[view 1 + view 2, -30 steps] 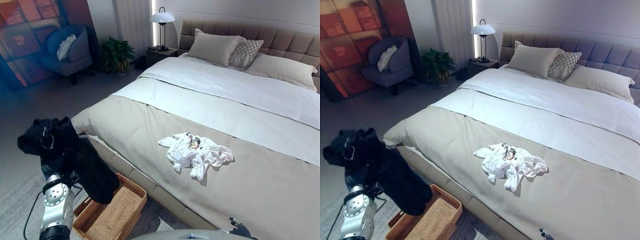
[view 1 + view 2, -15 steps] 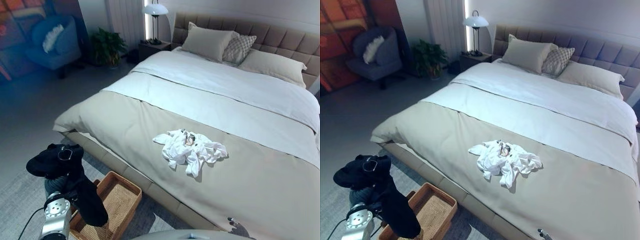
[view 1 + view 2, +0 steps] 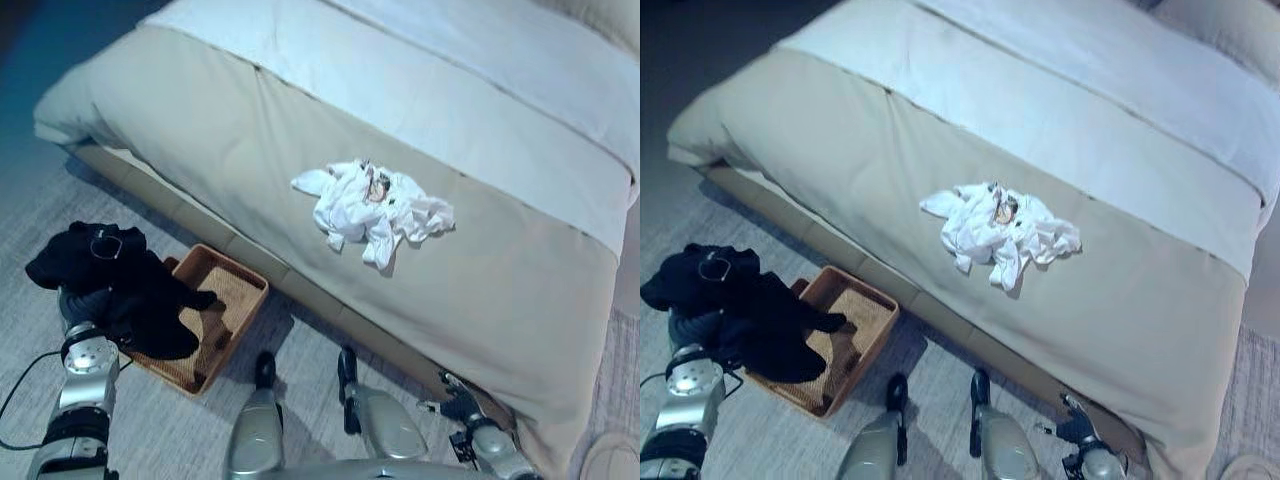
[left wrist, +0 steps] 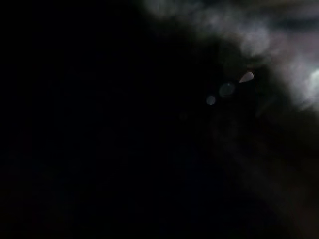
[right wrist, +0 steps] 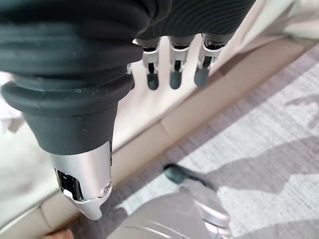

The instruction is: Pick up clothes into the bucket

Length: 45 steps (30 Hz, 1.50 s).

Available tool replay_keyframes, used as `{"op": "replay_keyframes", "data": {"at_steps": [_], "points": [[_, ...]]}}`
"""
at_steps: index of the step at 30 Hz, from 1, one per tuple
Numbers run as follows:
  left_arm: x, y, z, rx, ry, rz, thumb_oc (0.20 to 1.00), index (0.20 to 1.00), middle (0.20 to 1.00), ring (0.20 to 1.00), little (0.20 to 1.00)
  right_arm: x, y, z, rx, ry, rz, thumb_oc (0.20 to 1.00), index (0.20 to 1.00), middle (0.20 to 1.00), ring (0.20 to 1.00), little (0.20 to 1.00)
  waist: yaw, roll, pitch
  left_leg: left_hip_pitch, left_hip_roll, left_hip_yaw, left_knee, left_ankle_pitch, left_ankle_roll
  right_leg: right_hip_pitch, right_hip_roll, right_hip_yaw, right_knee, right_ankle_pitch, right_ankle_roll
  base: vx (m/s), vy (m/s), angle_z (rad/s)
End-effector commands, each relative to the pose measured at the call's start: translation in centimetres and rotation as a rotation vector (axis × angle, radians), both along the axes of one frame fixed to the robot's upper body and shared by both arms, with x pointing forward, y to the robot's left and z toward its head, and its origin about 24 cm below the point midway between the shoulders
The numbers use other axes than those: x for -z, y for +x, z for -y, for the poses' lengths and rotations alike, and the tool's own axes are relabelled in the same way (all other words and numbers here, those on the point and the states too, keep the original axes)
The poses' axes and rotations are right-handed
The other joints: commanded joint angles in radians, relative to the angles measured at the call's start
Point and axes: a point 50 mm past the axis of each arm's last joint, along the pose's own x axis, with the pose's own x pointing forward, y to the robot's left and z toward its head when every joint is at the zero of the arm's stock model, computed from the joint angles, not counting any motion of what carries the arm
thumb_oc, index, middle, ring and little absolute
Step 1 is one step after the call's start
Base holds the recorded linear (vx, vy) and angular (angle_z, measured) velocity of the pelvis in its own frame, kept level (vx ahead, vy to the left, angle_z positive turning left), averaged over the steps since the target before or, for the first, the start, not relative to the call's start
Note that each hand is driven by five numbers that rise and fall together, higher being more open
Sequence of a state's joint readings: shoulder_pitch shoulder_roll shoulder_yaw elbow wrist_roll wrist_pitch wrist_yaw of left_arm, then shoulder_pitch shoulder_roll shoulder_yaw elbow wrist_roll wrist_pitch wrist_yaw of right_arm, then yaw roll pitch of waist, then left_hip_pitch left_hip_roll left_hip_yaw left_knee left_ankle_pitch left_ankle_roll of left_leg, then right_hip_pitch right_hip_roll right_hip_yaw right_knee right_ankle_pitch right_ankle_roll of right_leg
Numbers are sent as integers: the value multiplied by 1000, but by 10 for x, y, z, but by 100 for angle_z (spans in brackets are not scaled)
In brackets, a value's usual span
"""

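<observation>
My left arm comes up from the floor side of the flat brown woven basket [image 3: 238, 285], with its silver forearm reaching forward, nearly level. My left hand [image 3: 82, 305] is buried under a big lump of black clothing [image 3: 120, 290], so I cannot tell if my fingers are curled or straight. The black clothing bunches up high over that hand and hangs down over the near corner of the basket, with one dark end lying inside it. In my left wrist view, all I can make out is dark cloth pressed close.

The basket sits on the grey rug [image 3: 150, 430] right beside the foot side of the big bed with a tan cover [image 3: 200, 130]. Up on that bed, well away from the basket, lies a crumpled white piece of clothing [image 3: 368, 205].

My right hand [image 5: 172, 74] hangs low near the bed's edge, far across from the basket. Its fingers point down, loose and a little apart, and they hold nothing.
</observation>
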<state>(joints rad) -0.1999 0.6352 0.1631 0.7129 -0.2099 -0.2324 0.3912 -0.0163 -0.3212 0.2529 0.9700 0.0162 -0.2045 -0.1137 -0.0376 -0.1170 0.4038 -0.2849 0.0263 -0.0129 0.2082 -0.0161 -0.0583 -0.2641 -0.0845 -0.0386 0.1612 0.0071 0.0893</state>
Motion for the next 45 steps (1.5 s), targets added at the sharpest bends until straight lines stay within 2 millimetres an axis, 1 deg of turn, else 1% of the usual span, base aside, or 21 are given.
{"op": "replay_keyframes", "data": {"at_steps": [1, 2, 3, 7, 8, 10, 12, 15, 16, 17, 21, 22, 23, 30, 31, 35, 40, 41, 42, 43, 45], "points": [[-54, 20, -1, 14, 90, 233, 200, 200, 200, 200, 200, -17, 14, 7, 0, -14, 125, 1000, 1000, 1000, 1000, 1000, -10, -12, 8, -128, -53, -22, 262, -135, 71, -104, -54, -5, 216, -59, 28, -86, 16, 15], [-54, 20, -1, 14, 90, 233, 200, 200, 200, 200, 200, -17, 14, 7, 1, -14, 125, 1000, 1000, 1000, 1000, 1000, -12, -13, 4, -134, -54, -22, 260, -130, 71, -109, -55, -5, 214, -55, 28, -83, 25, 31], [-62, 26, 2, 20, 81, 274, 200, 200, 200, 200, 200, -20, 17, 12, 30, -17, 149, 1000, 1000, 1000, 1000, 1000, -8, -3, 21, -200, -57, -34, 340, -162, 79, -167, -55, -10, 289, -95, 14, -24, 12, 28], [-71, 32, 3, 5, 72, 304, 200, 200, 200, 200, 200, -30, 23, 23, 98, -29, 212, 1000, 1000, 1000, 1000, 1000, -17, 12, 38, -314, -70, -55, 465, -204, 89, -266, -64, -22, 410, -145, 0, -17, -5, 16], [-71, 33, 3, 5, 72, 304, 200, 200, 200, 200, 200, -30, 23, 23, 98, -29, 212, 1000, 1000, 1000, 1000, 1000, -17, 12, 37, -317, -70, -56, 468, -205, 89, -269, -64, -23, 412, -146, 0, -21, -14, 22], [-78, 39, 3, 8, 67, 315, 200, 200, 200, 200, 200, -36, 26, 37, 182, -38, 250, 1000, 1000, 1000, 1000, 1000, -24, 21, 46, -378, -76, -69, 524, -221, 94, -328, -66, -28, 472, -169, -9, -12, -3, 17], [-78, 39, 3, 9, 67, 315, 200, 200, 200, 200, 200, -36, 26, 37, 183, -38, 250, 1000, 1000, 1000, 1000, 1000, -24, 21, 45, -381, -76, -69, 525, -221, 94, -330, -66, -28, 473, -170, -9, -5, -7, 14], [-95, 43, -4, -16, 108, 326, 200, 200, 200, 200, 200, -41, 28, 46, 200, -58, 270, 1000, 1000, 1000, 1000, 1000, -27, 19, 51, -458, -70, -78, 586, -242, 93, -406, -61, -36, 527, -186, -10, 27, -17, 12], [-95, 43, -5, -16, 108, 324, 200, 200, 200, 200, 200, -41, 27, 46, 199, -59, 268, 1000, 1000, 1000, 1000, 1000, -26, 21, 49, -448, -69, -82, 599, -277, 91, -399, -56, -30, 542, -216, -3, 106, -10, 8], [-96, 41, -8, -29, 123, 312, 200, 200, 200, 200, 200, -41, 28, 46, 205, -58, 271, 1000, 1000, 1000, 1000, 1000, -23, 19, 53, -464, -65, -85, 617, -287, 95, -413, -52, -31, 555, -221, -4, 106, -9, -3], [-101, 40, -14, -48, 141, 301, 200, 200, 200, 200, 200, -42, 29, 45, 198, -53, 274, 1000, 1000, 1000, 1000, 1000, -25, 14, 56, -475, -62, -88, 629, -297, 97, -419, -49, -34, 555, -227, -4, 23, -5, -2], [-100, 41, -17, -54, 150, 274, 733, 733, 733, 733, 733, -42, 30, 44, 194, -48, 274, 1000, 1000, 1000, 1000, 1000, -26, 11, 57, -480, -60, -89, 634, -301, 98, -420, -47, -38, 560, -234, -6, 26, -6, 4], [-101, 41, -17, -54, 150, 274, 1000, 1000, 1000, 1000, 1000, -42, 30, 44, 194, -48, 274, 1000, 1000, 1000, 1000, 1000, -26, 11, 57, -480, -60, -89, 635, -301, 98, -420, -47, -38, 560, -234, -6, 49, -22, 2], [-88, 43, -17, -25, 178, 137, 1000, 1000, 1000, 1000, 1000, -44, 38, 42, 172, -38, 274, 1000, 1000, 1000, 1000, 1000, -24, 11, 60, -476, -59, -90, 617, -300, 106, -411, -41, -44, 530, -226, -5, 9, -2, 2], [-81, 42, -15, 1, 257, 57, 1000, 1000, 1000, 1000, 1000, -48, 43, 42, 162, -40, 293, 1000, 1000, 1000, 1000, 1000, -22, 14, 61, -469, -60, -88, 602, -294, 108, -409, -42, -40, 522, -222, -5, 0, 0, 0], [-67, 41, -13, 30, 339, -59, 1000, 1000, 1000, 1000, 1000, -59, 53, 44, 134, -52, 340, 1000, 1000, 1000, 1000, 1000, -22, 20, 67, -451, -63, -77, 572, -280, 108, -405, -48, -29, 511, -213, -4, -11, 30, -1], [-27, 30, -9, 44, 275, -184, 1000, 1000, 1000, 1000, 1000, -70, 66, 45, 106, -66, 382, 1000, 1000, 1000, 1000, 1000, -18, 36, 73, -410, -72, -60, 521, -254, 104, -387, -56, -17, 496, -207, -9, -32, 11, -6], [-6, 25, -3, 55, 221, -234, 1000, 1000, 1000, 1000, 1000, -78, 73, 44, 100, -63, 424, 1000, 1000, 1000, 1000, 1000, -18, 40, 73, -405, -77, -51, 486, -208, 104, -386, -62, -21, 473, -175, -18, -103, -3, -11], [-6, 25, -3, 55, 221, -234, 1000, 1000, 1000, 1000, 1000, -78, 73, 44, 100, -64, 424, 1000, 1000, 1000, 1000, 1000, -18, 40, 73, -405, -77, -52, 484, -206, 104, -385, -63, -21, 472, -174, -18, -97, -14, -4], [5, 19, -3, 51, 187, -261, 1000, 1000, 1000, 1000, 1000, -81, 75, 46, 105, -66, 435, 1000, 1000, 1000, 1000, 1000, -17, 44, 72, -393, -80, -50, 470, -200, 102, -378, -63, -19, 466, -172, -19, 0, 0, 0], [25, 14, 9, 82, 143, -293, 1000, 1000, 1000, 1000, 1000, -89, 78, 50, 121, -71, 474, 1000, 1000, 1000, 1000, 1000, -15, 53, 68, -368, -83, -49, 442, -189, 98, -361, -66, -19, 454, -171, -21, -1, -30, 2]]}}
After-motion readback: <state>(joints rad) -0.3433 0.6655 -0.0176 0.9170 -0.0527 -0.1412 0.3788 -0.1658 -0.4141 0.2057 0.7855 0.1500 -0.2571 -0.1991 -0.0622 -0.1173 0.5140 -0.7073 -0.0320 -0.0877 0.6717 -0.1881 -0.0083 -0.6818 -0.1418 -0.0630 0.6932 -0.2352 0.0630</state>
